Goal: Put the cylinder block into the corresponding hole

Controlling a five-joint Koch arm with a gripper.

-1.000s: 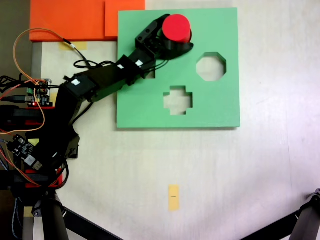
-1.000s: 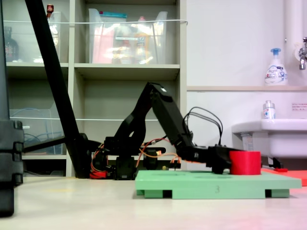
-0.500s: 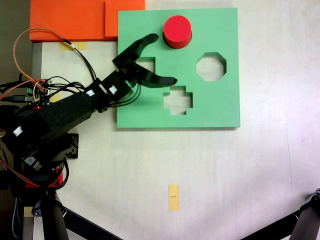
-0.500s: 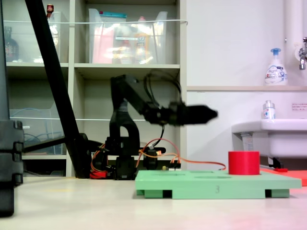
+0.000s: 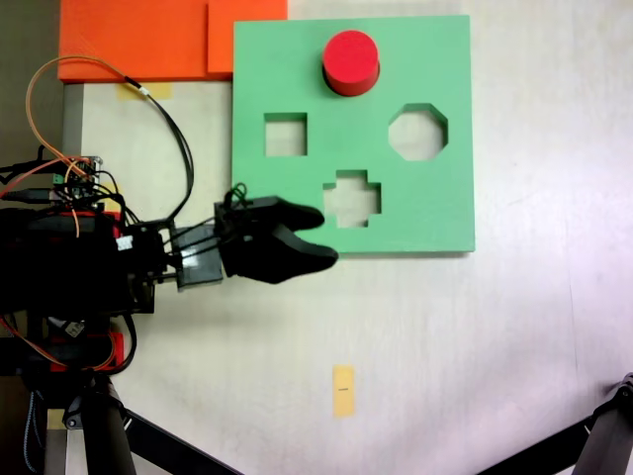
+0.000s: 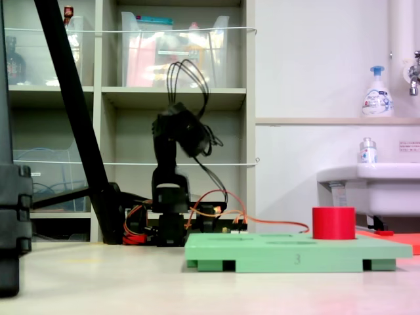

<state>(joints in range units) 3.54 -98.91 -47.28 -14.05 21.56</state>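
The red cylinder block [image 5: 350, 61] stands upright at the top middle of the green foam board [image 5: 435, 213]. From the side the cylinder block [image 6: 334, 223] rises well above the board [image 6: 295, 248]. The corresponding hole is hidden; the cylinder covers that spot. My gripper [image 5: 326, 237] hovers by the board's lower left corner, far from the cylinder, open with nothing between its fingers. The side view shows the arm [image 6: 178, 131] folded up and back over its base.
The board also has a square cutout [image 5: 285, 135], an octagonal cutout [image 5: 417, 132] and a cross cutout [image 5: 351, 198]. Orange foam slabs [image 5: 148, 40] lie at the top left. Circuit boards and wires [image 5: 59, 188] crowd the left edge. A yellow tape mark [image 5: 342, 390] sits on the table.
The gripper let go of the cylinder, opened, rose and pulled back toward the base. The cylinder stays where it was set.
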